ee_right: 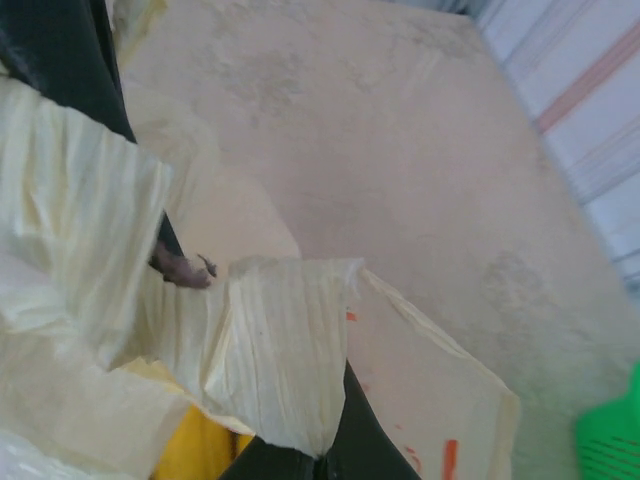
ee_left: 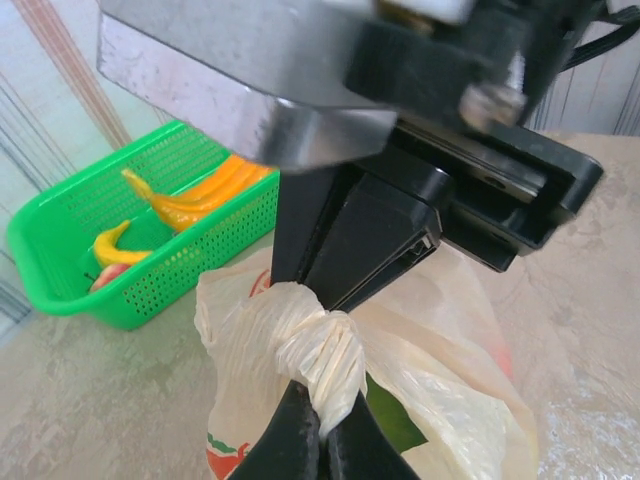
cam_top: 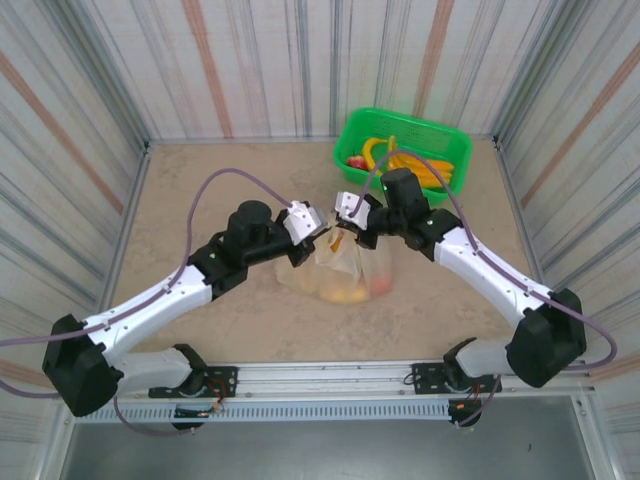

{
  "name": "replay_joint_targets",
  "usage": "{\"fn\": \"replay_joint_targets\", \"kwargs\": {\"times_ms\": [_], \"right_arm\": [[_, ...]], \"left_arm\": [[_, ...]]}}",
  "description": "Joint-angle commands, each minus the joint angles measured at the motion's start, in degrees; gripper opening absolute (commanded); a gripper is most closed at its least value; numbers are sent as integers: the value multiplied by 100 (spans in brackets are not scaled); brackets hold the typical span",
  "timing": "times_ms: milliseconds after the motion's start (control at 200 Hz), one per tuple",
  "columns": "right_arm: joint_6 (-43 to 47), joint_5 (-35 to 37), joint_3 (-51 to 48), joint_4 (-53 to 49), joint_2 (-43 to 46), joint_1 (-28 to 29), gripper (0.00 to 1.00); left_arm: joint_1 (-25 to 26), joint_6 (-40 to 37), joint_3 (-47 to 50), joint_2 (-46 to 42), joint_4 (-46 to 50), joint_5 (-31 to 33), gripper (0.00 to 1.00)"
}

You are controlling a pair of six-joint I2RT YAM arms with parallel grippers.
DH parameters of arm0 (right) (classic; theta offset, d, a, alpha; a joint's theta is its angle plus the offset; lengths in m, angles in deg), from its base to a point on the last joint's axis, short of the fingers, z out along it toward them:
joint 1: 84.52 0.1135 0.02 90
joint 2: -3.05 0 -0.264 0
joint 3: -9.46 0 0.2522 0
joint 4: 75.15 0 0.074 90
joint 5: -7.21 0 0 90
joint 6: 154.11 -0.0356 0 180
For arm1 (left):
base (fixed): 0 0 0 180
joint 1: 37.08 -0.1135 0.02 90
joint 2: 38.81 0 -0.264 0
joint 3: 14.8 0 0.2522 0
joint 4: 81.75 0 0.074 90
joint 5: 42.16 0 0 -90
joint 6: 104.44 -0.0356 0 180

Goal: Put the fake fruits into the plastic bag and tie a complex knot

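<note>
Fingers on my left gripper (ee_left: 325, 412) clamp the knot (ee_left: 318, 345), lower centre; right gripper (ee_right: 321, 455) fingers pinch the plastic bag (ee_right: 270, 350) film, bottom centre, above the bench (ee_right: 400, 150).

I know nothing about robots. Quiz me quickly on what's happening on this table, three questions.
1. True or false: the green basket holds bananas.
2. The left jaws are shut on: A a banana, B the plastic bag's twisted handle, C the basket.
3. Which corner of the table holds the basket?
Key: 1 true; 2 B; 3 far right.
</note>
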Motion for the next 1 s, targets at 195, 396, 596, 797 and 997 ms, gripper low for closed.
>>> {"fn": "replay_joint_targets", "kwargs": {"times_ms": [195,396,596,797,997], "right_arm": [[1009,2853,-1196,3394,459,594,0],[1561,2700,-1381,4085,507,631,0],[1701,1746,-1409,4157,572,349,0],[1833,1620,-1502,4437,453,370,0],[1338,1365,-1435,4519,209,352,0]], "left_arm": [[345,1083,-89,-685,757,565,0],[526,1134,-57,-1319,1440,568,56],[63,1215,232,-2613,1122,528,95],[-1034,2156,110,-2638,776,-610,90],[-1126,2082,-10,-2052,936,-2062,93]]}}
